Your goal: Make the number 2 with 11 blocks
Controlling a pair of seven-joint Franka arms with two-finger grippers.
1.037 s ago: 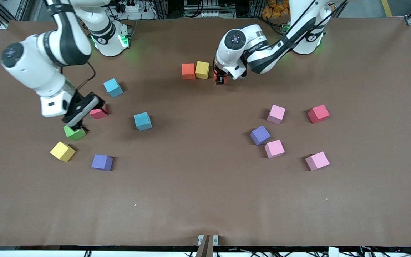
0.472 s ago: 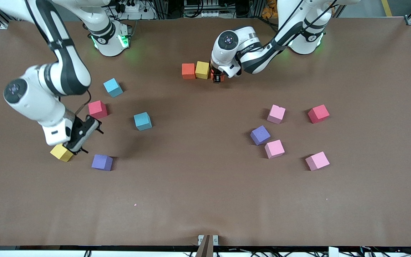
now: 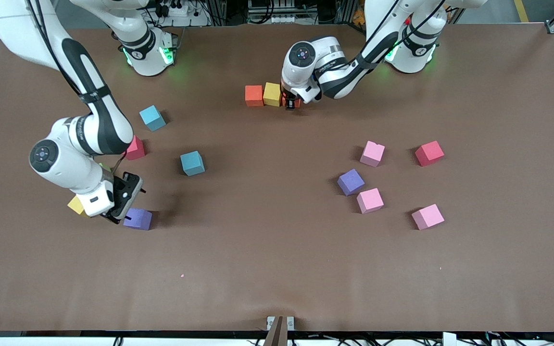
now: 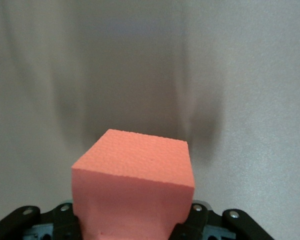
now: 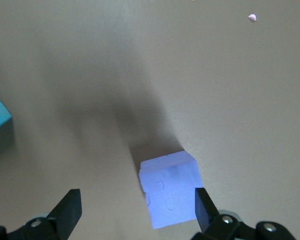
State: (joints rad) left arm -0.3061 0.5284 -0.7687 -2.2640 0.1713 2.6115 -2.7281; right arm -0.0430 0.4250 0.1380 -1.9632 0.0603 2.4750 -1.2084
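Observation:
An orange block (image 3: pixel 254 95) and a yellow block (image 3: pixel 272 94) stand side by side in a row near the robots' bases. My left gripper (image 3: pixel 290 104) is low beside the yellow block, toward the left arm's end, shut on a second orange block (image 4: pixel 135 185) that fills the left wrist view. My right gripper (image 3: pixel 118 212) is open and still coming down above a purple block (image 3: pixel 137 219). In the right wrist view this purple block (image 5: pixel 171 194) lies below the fingers, in line with the right-hand finger (image 5: pixel 202 207). Another yellow block (image 3: pixel 75 205) peeks out from under the right arm.
Two light blue blocks (image 3: pixel 152 117) (image 3: pixel 192 163) and a red cube (image 3: pixel 136 149) lie near the right arm. Toward the left arm's end lie three pink blocks (image 3: pixel 372 153) (image 3: pixel 370 200) (image 3: pixel 427 216), a purple block (image 3: pixel 351 181) and a red cube (image 3: pixel 429 153).
The right gripper has travelled from over the green block, past the yellow one, down towards the purple block. The left gripper has carried its orange block closer to the yellow block's side.

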